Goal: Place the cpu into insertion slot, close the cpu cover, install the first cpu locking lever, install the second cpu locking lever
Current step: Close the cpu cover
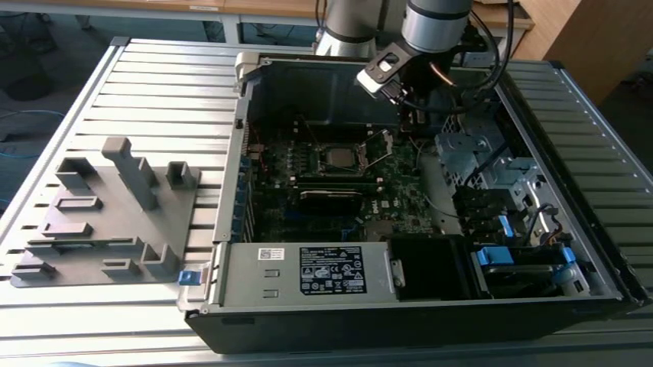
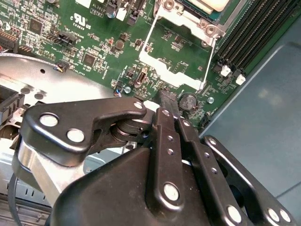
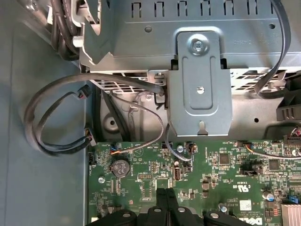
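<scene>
- The black open computer case [image 1: 337,325] lies on a silver slatted metal counter [image 1: 153,92], with a grey moulded parts holder [image 1: 112,214] right beside it on the exterior view's left.
- The small square cpu with a dull silver-grey top [image 1: 342,158] sits in the square silver-rimmed insertion slot [image 2: 188,21] on the green circuit board [image 3: 141,188].
- The thin silver cpu cover frame with a large square cut-out [image 1: 380,149] stands raised and open, tilted up at the edge of the slot on the exterior view's right. The board shows through its cut-out in the second wrist view.
- The black gripper [image 2: 165,96] reaches down into the case, just beside the cover's outer edge.
- Its fingers [image 3: 162,202] are clenched together in both wrist views. I cannot tell whether the tips touch the cover.
- Long black memory slots [image 2: 249,33] run beside the insertion slot.
- A round coin battery [image 3: 120,166] sits on the board, near a grey metal bracket [image 3: 200,89] and looping grey cables [image 3: 51,122].
</scene>
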